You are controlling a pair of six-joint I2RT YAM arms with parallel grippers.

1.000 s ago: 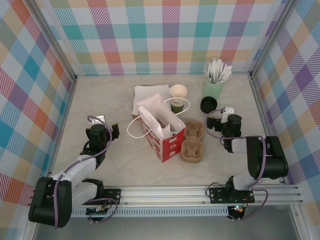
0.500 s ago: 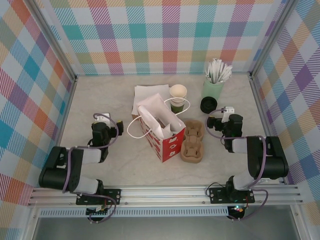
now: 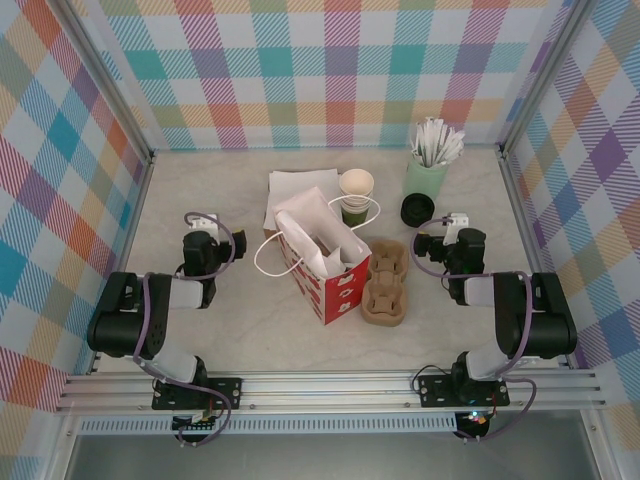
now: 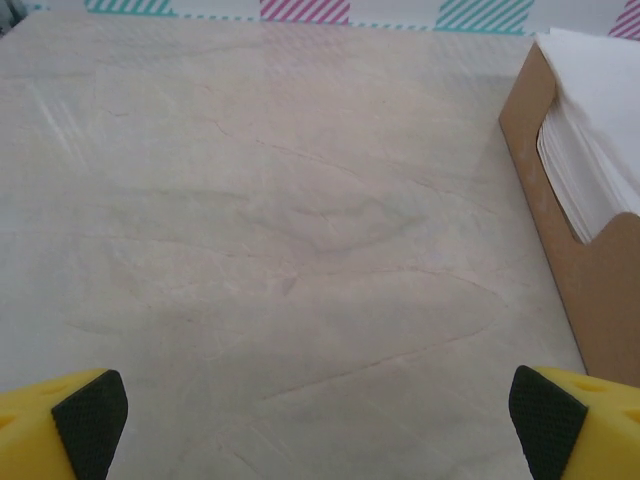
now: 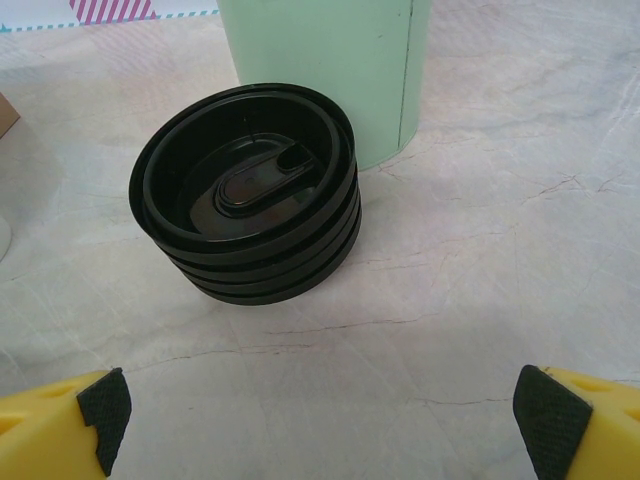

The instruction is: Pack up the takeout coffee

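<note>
The takeout coffee [image 3: 356, 192], a paper cup with a cream rim and a dark green lower part, stands upright behind the red paper bag [image 3: 325, 280]. I cannot tell whether it is one cup or several nested. The bag stands open with white paper inside. My left gripper [image 3: 203, 232] [image 4: 320, 425] is open over bare table, left of the bag, with nothing between its pads [image 4: 92, 420]. At the right, my right gripper [image 3: 445, 236] [image 5: 320, 420] is open and empty, just short of the black lids [image 5: 250, 195].
The stack of black lids [image 3: 418, 208] stands in front of a pale green tumbler [image 3: 426, 176] [image 5: 330, 70] of white sticks. A brown pulp cup carrier [image 3: 385, 282] lies right of the bag. A cardboard napkin box [image 3: 300, 188] [image 4: 560, 230] sits behind the bag.
The left arm has swung forward and its gripper has moved a little farther up the table. The right arm and the objects have not moved.
</note>
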